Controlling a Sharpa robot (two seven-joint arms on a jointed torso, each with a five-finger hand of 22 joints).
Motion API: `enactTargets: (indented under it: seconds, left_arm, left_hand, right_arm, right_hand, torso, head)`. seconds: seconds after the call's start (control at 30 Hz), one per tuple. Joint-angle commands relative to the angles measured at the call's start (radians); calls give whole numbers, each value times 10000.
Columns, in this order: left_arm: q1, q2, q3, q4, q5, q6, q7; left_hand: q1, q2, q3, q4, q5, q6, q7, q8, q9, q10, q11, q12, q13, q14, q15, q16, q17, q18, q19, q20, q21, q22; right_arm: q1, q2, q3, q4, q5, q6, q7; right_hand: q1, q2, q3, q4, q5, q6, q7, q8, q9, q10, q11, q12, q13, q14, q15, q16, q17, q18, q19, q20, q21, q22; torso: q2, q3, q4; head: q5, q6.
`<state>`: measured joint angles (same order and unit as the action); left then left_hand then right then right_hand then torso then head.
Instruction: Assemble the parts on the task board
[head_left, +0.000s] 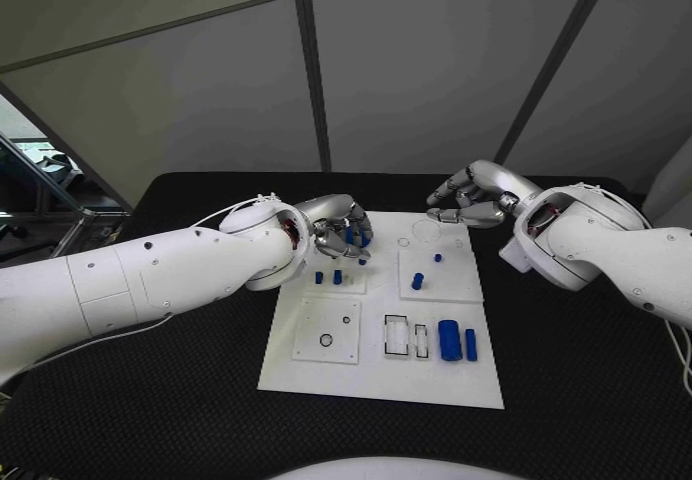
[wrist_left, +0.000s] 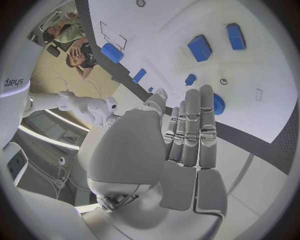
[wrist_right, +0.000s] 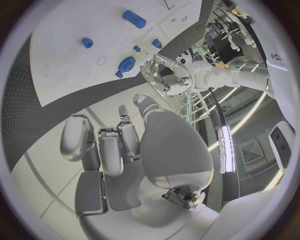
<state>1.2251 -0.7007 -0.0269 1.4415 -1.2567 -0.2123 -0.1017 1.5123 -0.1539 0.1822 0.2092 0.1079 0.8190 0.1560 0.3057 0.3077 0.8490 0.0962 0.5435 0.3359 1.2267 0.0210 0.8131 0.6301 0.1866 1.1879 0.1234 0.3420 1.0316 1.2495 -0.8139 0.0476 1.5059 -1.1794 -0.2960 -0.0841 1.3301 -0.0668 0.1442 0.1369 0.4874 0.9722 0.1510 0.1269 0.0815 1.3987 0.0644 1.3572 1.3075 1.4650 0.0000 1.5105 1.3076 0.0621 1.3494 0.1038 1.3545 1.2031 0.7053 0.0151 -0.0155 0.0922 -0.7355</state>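
Your left hand (head_left: 339, 228) hovers over the task board (head_left: 378, 378) top-left, fingers bent, empty, beside a blue gear (wrist_left: 218, 104). Right hand (head_left: 473, 200) curled, empty, off the far edge. Descend carelessly and you'll knock the small pegs (head_left: 327, 277).

Task board (head_left: 378, 375): lies at the middle of the counter (head_left: 144, 400), long axis running away from the robot. On it, far left: two small pegs (head_left: 327, 277) side by side. Far right: one peg (head_left: 418, 282), a smaller peg (head_left: 437, 258) just behind it. Near right: large cylinder (head_left: 450, 341) with a slim cylinder (head_left: 472, 345) just to its right. Left hand (head_left: 339, 232) over the board's far left corner; right hand (head_left: 469, 197) beyond its far right corner.
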Motion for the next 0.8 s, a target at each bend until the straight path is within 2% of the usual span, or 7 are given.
enactTargets:
  seconds: [0.03,0.13,0.2,0.27,0.4,0.53,0.8]
  left_arm:
    - [-41,115,-31,-112,-1384,-44,774]
    - [-84,228,-61,-202,-1727,130,672]
    - [-104,280,-71,-244,-1909,262,596]
    - [-122,331,-78,-284,-2076,412,522]
    - [-153,425,-121,-365,-2446,771,349]
    - [-183,489,-156,-455,-2730,855,187]
    - [-208,618,-173,-614,-2907,634,45]
  left_hand:
    - [22,17,-78,-21,40,267,-43,-294,-435,216,-19,-230,-473,760,-59,1505,1080,-159,742,-106,1202,688]
    - [36,10,-111,-47,39,474,-72,-478,-720,295,-57,-427,-818,1317,-107,2637,2063,-481,1580,-150,3552,1838]
    - [55,31,-114,-71,43,581,-98,-577,-872,337,-78,-545,-1011,1599,-133,3166,2556,-615,1914,-183,4559,2340]
    - [65,43,-116,-96,44,710,-133,-659,-1015,426,-104,-657,-1202,1994,-167,3906,3378,-742,2200,-217,5494,2800]
    - [111,97,-48,-149,55,991,-174,-769,-1245,710,-133,-840,-1521,2279,-209,4514,3959,-1003,2661,-260,7234,3598]
    - [145,121,31,-178,58,1141,-190,-811,-1349,836,-140,-946,-1669,2381,-215,4730,4170,-1084,2793,-274,7789,3859]
    - [259,190,266,-245,71,1250,-149,-902,-1496,831,-82,-1163,-1887,2428,-169,4856,4216,-1087,2794,-255,7853,3954]
  right_arm:
    - [18,-2,6,26,-24,-104,99]
    - [18,1,6,24,-24,-102,100]
    - [18,7,6,25,-24,-98,101]
    - [18,13,6,23,-24,-95,102]
    - [18,22,6,23,-24,-88,102]
    - [18,31,6,22,-24,-85,102]
    - [17,27,6,33,-24,-88,95]
  right_hand:
    - [-15,-79,60,-23,48,44,11,45,-10,-68,3,-30,319,783,-85,-65,1452,182,-63,-31,-44,-16]
    - [-15,-79,60,-23,48,44,11,45,-10,-68,3,-30,319,783,-85,-65,1452,182,-63,-31,-44,-16]
    - [-15,-79,60,-23,48,44,11,45,-10,-68,3,-30,319,783,-85,-65,1452,182,-63,-31,-44,-16]
    - [-15,-79,60,-23,48,44,11,45,-10,-68,3,-30,319,783,-85,-65,1452,182,-63,-31,-44,-16]
    - [-15,-79,60,-23,48,44,11,45,-10,-68,3,-30,319,783,-85,-65,1452,182,-63,-31,-44,-16]
    - [-15,-79,60,-23,48,44,11,45,-10,-68,3,-30,319,783,-85,-65,1452,182,-63,-31,-44,-16]
    - [-3,-69,82,-22,59,49,10,48,-10,-57,1,-17,332,787,-86,-55,1471,178,-51,-32,-34,2]
  torso:
    - [0,9,-5]
    - [-10,5,25]
    - [-11,6,12]
    - [-7,7,0]
    - [-9,13,-5]
    - [-13,14,1]
    - [-7,8,7]
  head:
    - [-15,29]
    - [-60,31]
    - [-44,31]
    - [-36,25]
    - [-36,3]
    - [-49,4]
    - [-53,50]
